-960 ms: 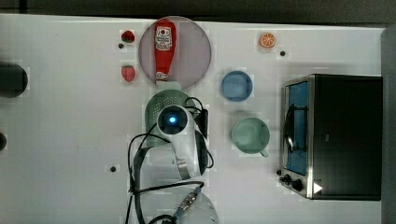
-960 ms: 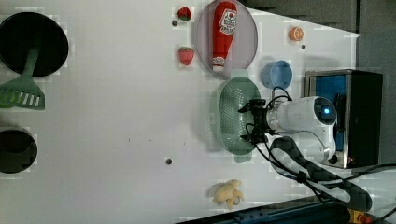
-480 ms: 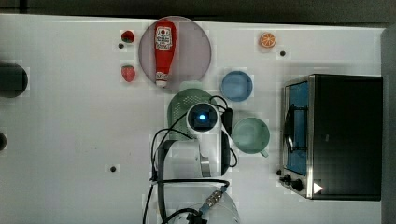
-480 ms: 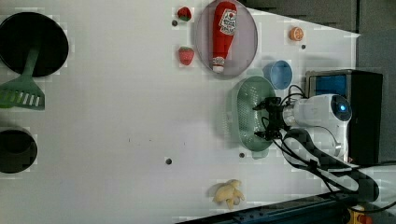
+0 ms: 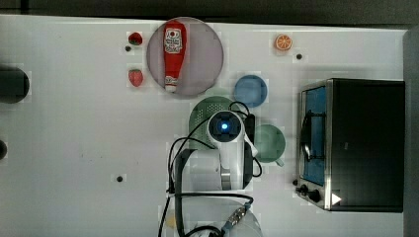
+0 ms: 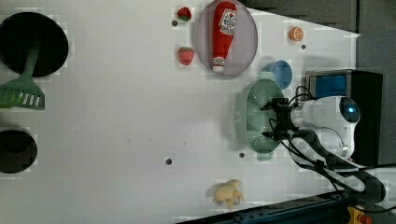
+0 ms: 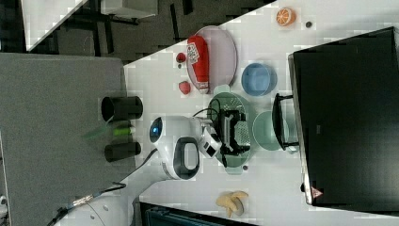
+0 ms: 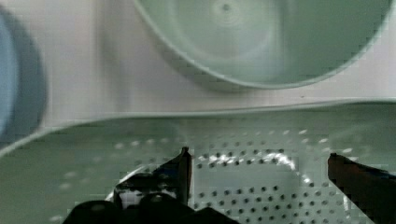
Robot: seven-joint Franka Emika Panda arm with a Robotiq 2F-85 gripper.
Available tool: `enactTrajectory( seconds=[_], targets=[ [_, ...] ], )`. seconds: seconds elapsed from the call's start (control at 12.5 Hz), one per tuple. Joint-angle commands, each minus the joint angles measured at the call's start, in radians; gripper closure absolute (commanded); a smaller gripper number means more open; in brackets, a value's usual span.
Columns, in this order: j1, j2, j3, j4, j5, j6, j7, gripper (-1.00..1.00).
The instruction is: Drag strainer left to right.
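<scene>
The gripper (image 8: 258,163) hangs inside the strainer (image 6: 254,116), fingers (image 8: 180,170) spread wide apart over its holed base, gripping nothing. The strainer sits on the counter (image 6: 116,116) between the plate (image 6: 247,51) and mug (image 5: 269,143), beside the bowl (image 5: 250,91).

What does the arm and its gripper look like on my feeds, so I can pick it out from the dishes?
The arm is glossy white with rounded segments and dark grey joint rings. A round cap with a glowing blue light sits on its wrist. Black cables loop along it. The gripper is black with two thin dark fingers.
</scene>
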Motion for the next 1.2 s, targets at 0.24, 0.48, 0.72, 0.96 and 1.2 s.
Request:
enactTrajectory(
  seconds=[0.24, 0.48, 0.72, 0.96, 1.2],
  targets=[
    [0.018, -0.184, 0.074, 0.011, 0.021, -0.075, -0.211, -1.00],
    [0.017, -0.391, 0.078, 0.064, 0.030, -0.330, -0.396, -1.00],
    [0.017, -0.578, 0.067, 0.188, 0.099, -0.628, -0.570, -1.00],
    [0.016, -0.680, 0.064, 0.323, 0.138, -0.892, -0.809, -1.00],
    [0.015, -0.693, 0.045, 0.424, 0.130, -0.973, -0.945, -1.00]
  ],
)
